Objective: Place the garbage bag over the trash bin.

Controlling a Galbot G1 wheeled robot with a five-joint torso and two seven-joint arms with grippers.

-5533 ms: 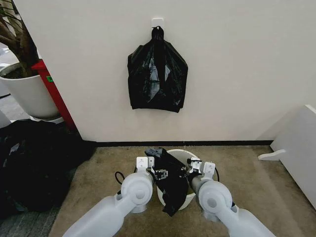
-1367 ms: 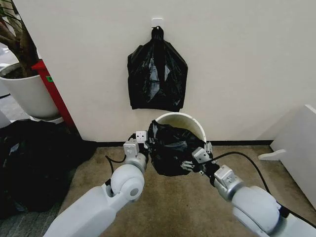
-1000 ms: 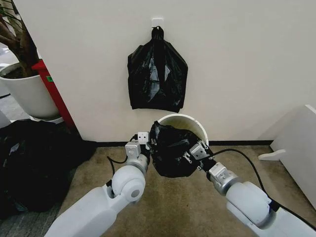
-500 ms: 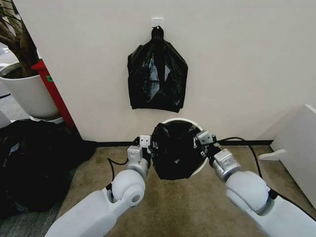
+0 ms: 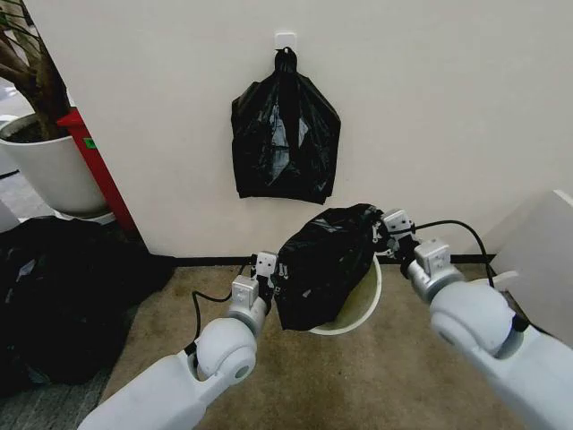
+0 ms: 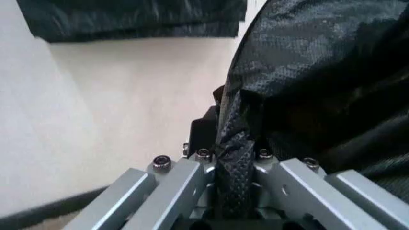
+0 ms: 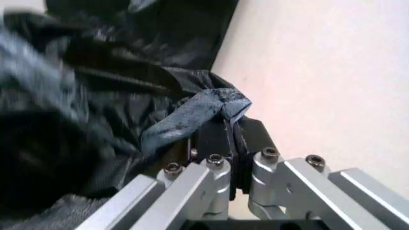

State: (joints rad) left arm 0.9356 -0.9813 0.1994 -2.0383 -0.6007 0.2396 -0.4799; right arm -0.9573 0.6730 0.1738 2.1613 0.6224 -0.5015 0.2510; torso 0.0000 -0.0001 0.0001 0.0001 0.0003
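The garbage bag (image 5: 320, 262), thin, black and wrinkly, is stretched between my two grippers above the carpet near the wall. It drapes over most of the trash bin (image 5: 363, 306), whose cream-white rim and inner wall show below and right of the bag. My left gripper (image 5: 275, 267) is shut on the bag's lower left edge, and in the left wrist view the gripper (image 6: 233, 148) pinches a fold of the bag (image 6: 319, 72). My right gripper (image 5: 381, 233), higher and to the right, is shut on the bag's upper edge. In the right wrist view the gripper (image 7: 229, 128) clamps a twisted strip of the bag (image 7: 185, 117).
A thicker black bag bundle (image 5: 285, 134) hangs from a wall hook above. A white plant pot (image 5: 49, 170) and a red post (image 5: 98, 170) stand at the left, with a dark heap of bags (image 5: 63, 296) on the floor. White furniture (image 5: 542, 260) stands at the right.
My right gripper has risen and swung right, pulling the bag's edge up and stretching it wider. The bin now is more covered. My left gripper has also risen and shut on the bag.
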